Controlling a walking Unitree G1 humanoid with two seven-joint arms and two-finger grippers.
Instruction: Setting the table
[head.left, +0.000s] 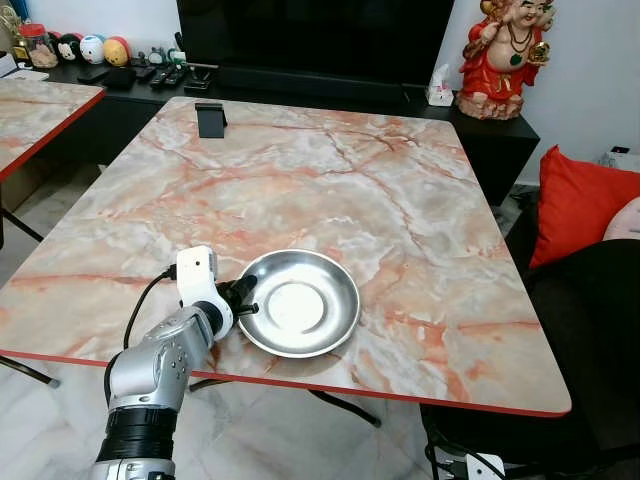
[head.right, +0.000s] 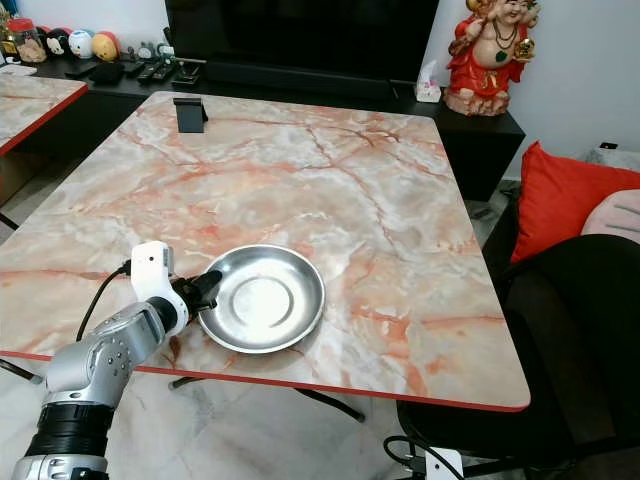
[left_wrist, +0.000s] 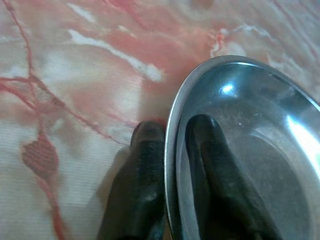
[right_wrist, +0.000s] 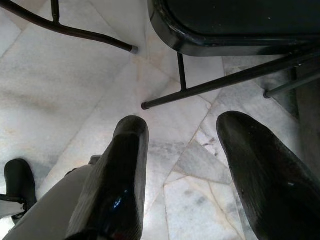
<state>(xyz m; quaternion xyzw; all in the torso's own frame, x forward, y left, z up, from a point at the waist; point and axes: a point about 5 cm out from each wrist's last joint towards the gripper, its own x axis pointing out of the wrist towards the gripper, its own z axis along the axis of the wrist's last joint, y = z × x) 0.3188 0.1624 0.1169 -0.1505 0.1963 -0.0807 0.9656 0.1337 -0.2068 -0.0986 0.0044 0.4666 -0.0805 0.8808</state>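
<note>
Left end effector (head.left: 243, 297) pinches the plate (head.left: 298, 303) rim near the worktop (head.left: 330, 190) edge; a thin grip may slip.

Both head eyes look down across the marble table (head.left: 400, 200); the left wrist camera views its surface close up, the right wrist camera the floor (right_wrist: 65, 90).

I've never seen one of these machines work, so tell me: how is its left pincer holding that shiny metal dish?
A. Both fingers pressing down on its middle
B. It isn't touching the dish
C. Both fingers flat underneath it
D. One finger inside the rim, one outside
D: in the left wrist view the left pincer straddles the rim of the metal dish, one finger inside, the other outside.
</note>
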